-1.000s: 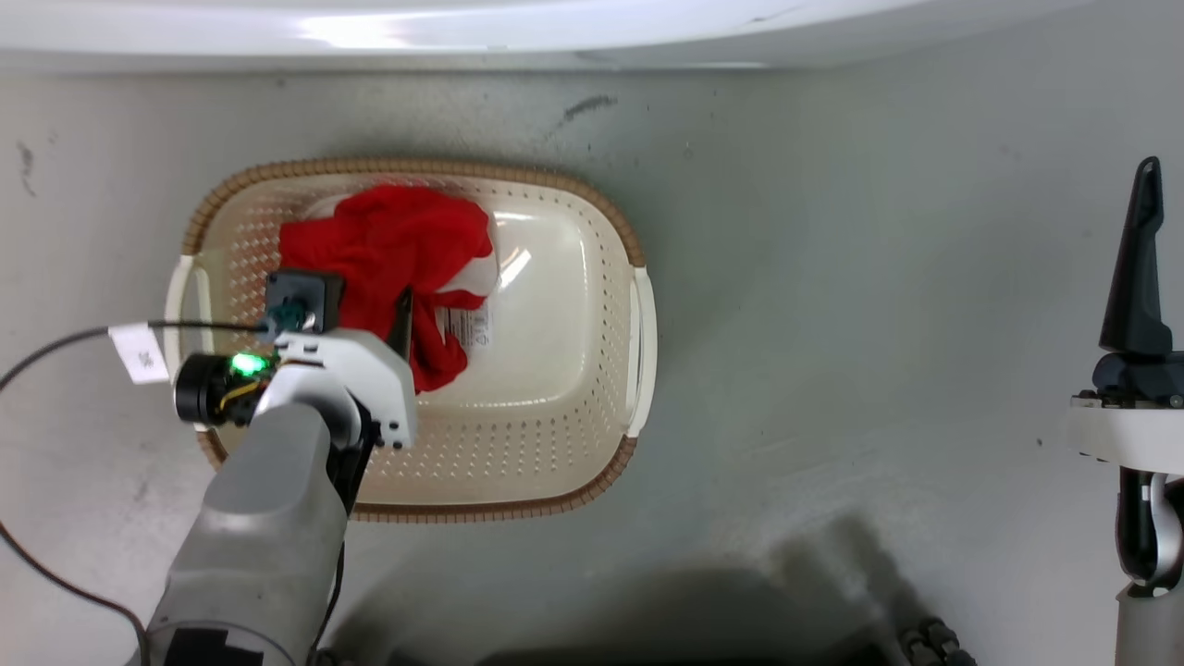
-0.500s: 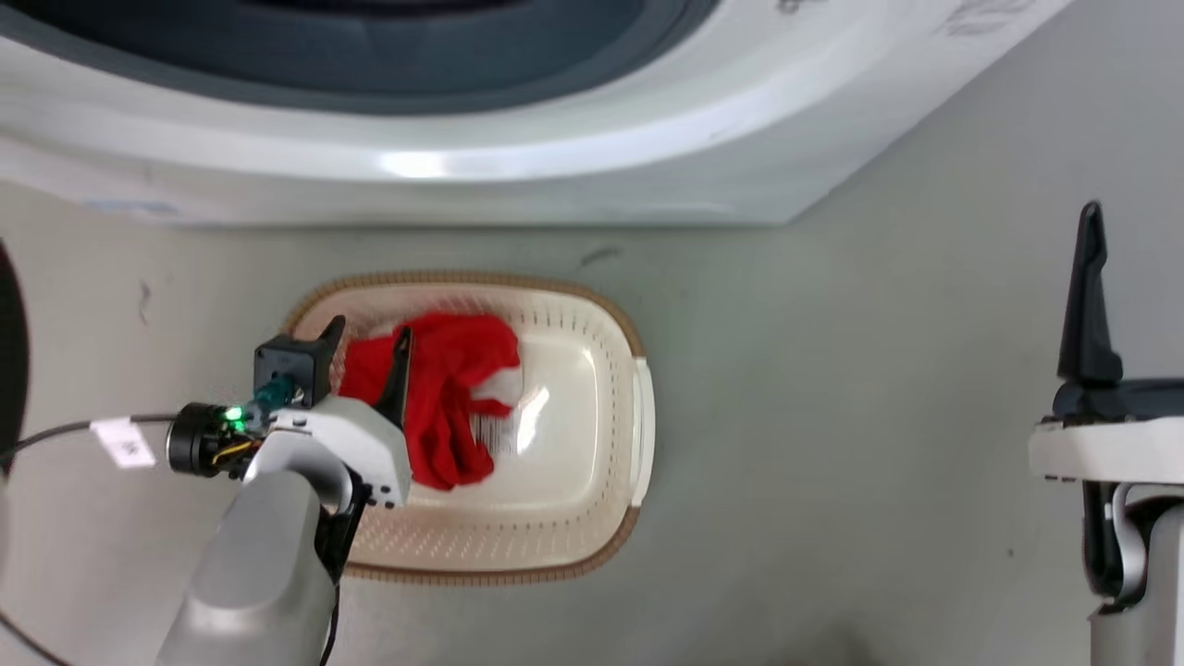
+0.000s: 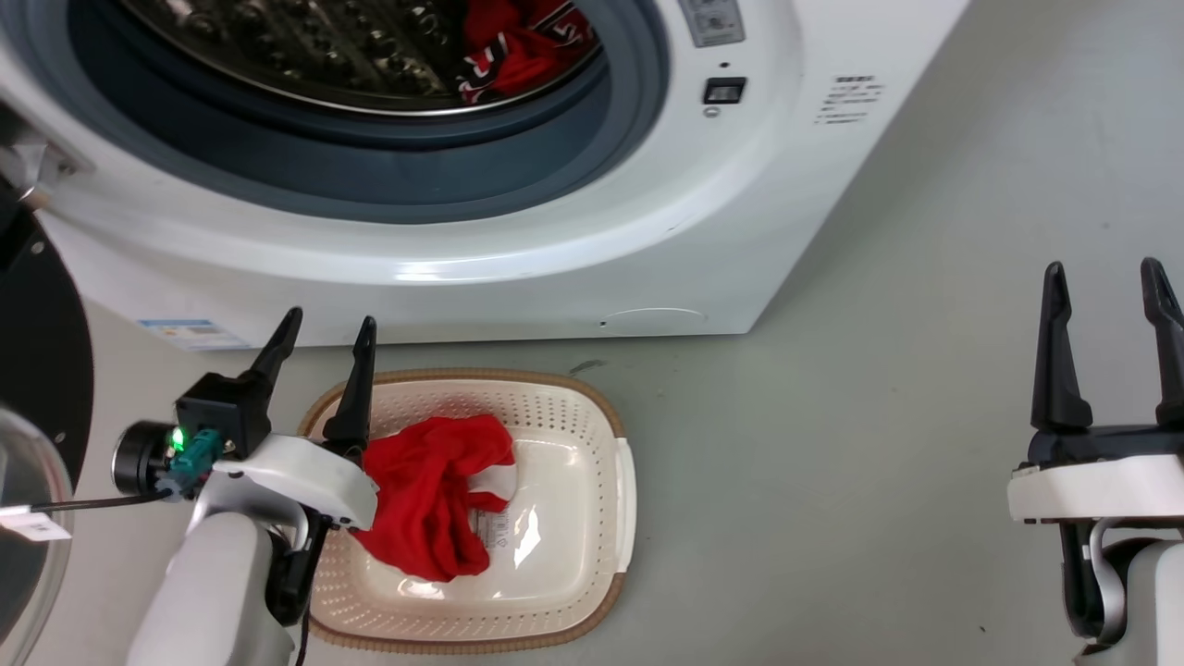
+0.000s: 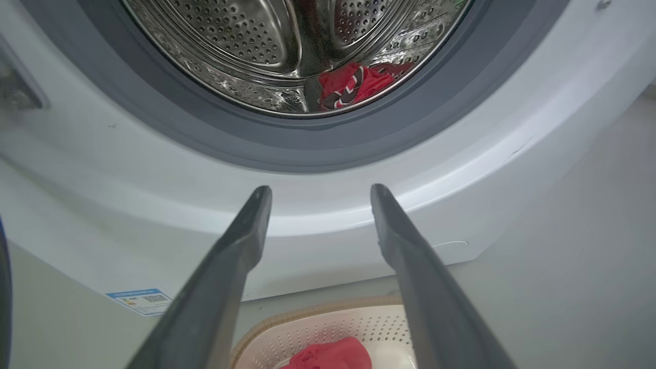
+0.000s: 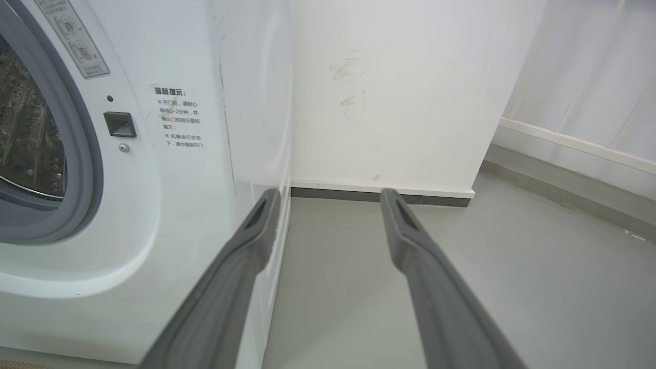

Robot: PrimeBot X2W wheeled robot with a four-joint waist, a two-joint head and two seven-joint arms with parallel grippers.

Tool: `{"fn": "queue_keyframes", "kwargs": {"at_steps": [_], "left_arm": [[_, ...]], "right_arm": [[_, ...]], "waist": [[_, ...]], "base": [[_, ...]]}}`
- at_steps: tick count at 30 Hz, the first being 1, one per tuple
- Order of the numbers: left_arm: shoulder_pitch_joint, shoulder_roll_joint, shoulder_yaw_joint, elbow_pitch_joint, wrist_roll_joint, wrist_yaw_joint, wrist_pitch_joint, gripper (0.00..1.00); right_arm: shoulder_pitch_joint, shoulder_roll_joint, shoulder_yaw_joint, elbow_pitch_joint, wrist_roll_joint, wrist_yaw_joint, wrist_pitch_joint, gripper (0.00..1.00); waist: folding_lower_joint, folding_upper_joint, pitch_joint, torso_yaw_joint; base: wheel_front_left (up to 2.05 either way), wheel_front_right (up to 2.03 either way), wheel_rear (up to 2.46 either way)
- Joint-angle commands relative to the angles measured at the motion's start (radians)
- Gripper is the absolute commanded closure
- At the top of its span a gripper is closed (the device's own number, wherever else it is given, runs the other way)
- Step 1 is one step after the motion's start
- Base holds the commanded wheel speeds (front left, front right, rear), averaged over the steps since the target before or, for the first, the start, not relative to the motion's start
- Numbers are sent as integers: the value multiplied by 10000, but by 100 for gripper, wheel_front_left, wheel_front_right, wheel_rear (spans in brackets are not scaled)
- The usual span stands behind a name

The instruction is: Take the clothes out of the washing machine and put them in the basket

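My left gripper (image 3: 331, 320) is spread wide and holds nothing. In the head view it sits over the left end of the basket (image 3: 575, 435), fingers pointing up toward the washing machine (image 3: 555, 250). Along those fingers I look at the grey-rimmed porthole.

The basket stands on the grey floor (image 3: 832, 462), just in front of the machine's lower front edge. Its long axis runs side to side, parallel to that front, with a handle at the right end. One red garment (image 3: 425, 499) lies crumpled in the basket's left half. It stretches from the far rim toward the near one, and a white patch with a printed label shows on its right side. The right half of the basket bottom is bare.

A second piece, a red jersey (image 3: 518, 46) with black-and-white trim, lies low in the steel drum (image 4: 246, 41), toward its right side. The machine's door (image 3: 51, 370) is swung open at the left.

My right gripper (image 3: 1103, 266) is well off to the right over bare floor. It too is wide and empty, pointing past the machine's right front corner at a white wall.
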Motion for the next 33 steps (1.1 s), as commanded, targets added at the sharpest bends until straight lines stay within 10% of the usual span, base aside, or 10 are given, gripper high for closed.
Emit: {"fn": "queue_keyframes", "kwargs": {"at_steps": [1,14,33], "left_arm": [[97,23,-20,-80,-77,-5,-23,0],[-1990,1432,-970,-395,-65,-7,171,0],[-9429,4663,-4406,1627,-1337,4,4834,0]], "right_arm": [[143,-3,-2,36,71,-7,-24,0],[-96,-1,362,19,635,-7,-24,0],[-735,5,1865,-96,2360,-7,-24,0]], "waist": [[2,-1,-51,-94],[2,-1,918,-1444],[2,-1,4000,-3779]], "base": [[0,0,0],[0,0,0],[0,0,0]]}}
